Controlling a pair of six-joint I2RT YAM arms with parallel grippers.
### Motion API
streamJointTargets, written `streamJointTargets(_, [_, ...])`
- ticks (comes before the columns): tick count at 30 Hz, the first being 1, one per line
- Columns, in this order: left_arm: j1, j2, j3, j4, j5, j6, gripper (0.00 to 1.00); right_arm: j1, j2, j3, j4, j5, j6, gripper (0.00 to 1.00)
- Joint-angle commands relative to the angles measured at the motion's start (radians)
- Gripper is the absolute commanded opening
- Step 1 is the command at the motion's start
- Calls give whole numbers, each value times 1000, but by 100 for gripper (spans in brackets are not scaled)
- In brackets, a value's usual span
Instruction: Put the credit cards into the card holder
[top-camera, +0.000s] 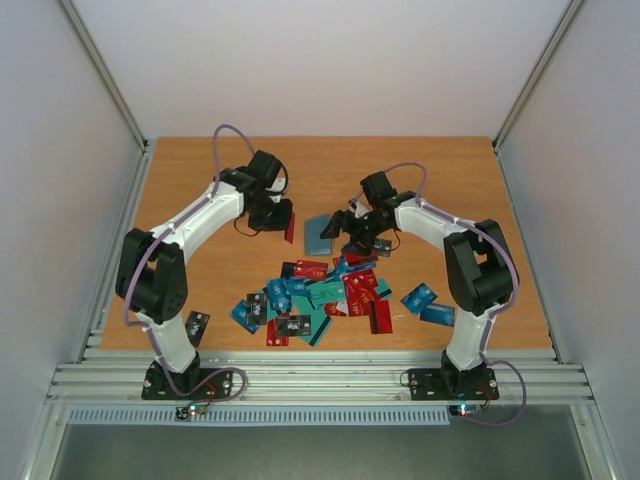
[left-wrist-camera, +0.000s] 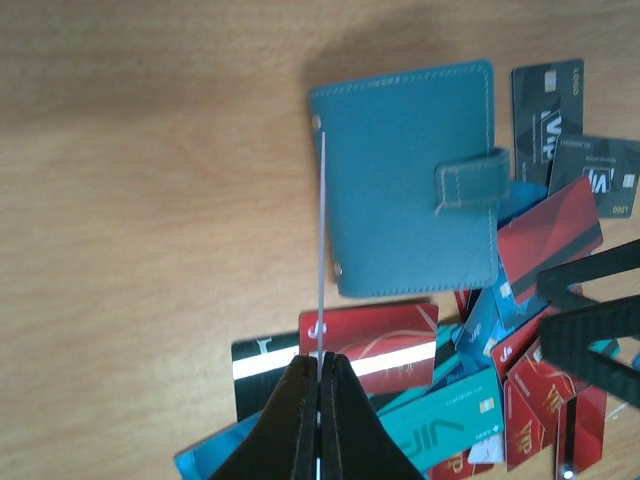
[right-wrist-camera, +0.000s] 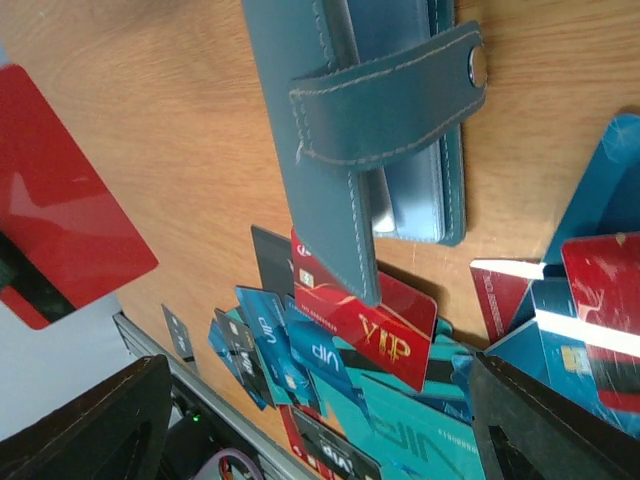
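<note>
My left gripper (top-camera: 285, 224) (left-wrist-camera: 321, 362) is shut on a red credit card (top-camera: 290, 231) (right-wrist-camera: 62, 228). The left wrist view shows that card edge-on as a thin line (left-wrist-camera: 322, 250) beside the left edge of the card holder. The teal-blue card holder (top-camera: 318, 235) (left-wrist-camera: 405, 185) (right-wrist-camera: 365, 120) lies on the table with its strap unsnapped. Just right of it, my right gripper (top-camera: 352, 238) (right-wrist-camera: 320, 435) stands wide open with nothing between its fingers (right-wrist-camera: 95, 425). Several red, teal, blue and black credit cards (top-camera: 320, 295) (left-wrist-camera: 395, 340) (right-wrist-camera: 385, 335) lie heaped in front of the holder.
A lone black card (top-camera: 197, 323) lies by the left arm's base. Two blue cards (top-camera: 420, 297) sit apart at the pile's right. An aluminium rail (top-camera: 320, 378) runs along the near table edge, and white walls (top-camera: 60, 200) close in both sides.
</note>
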Motion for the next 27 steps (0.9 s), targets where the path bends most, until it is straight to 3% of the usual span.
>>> streamJointTargets(1, [4,69,102,-44,-17,82,0,9,58,34,74,-46,26,82])
streamJointTargets(27, [4,251,181,-47,57,120,0,17,209,90,220,-105,90,80])
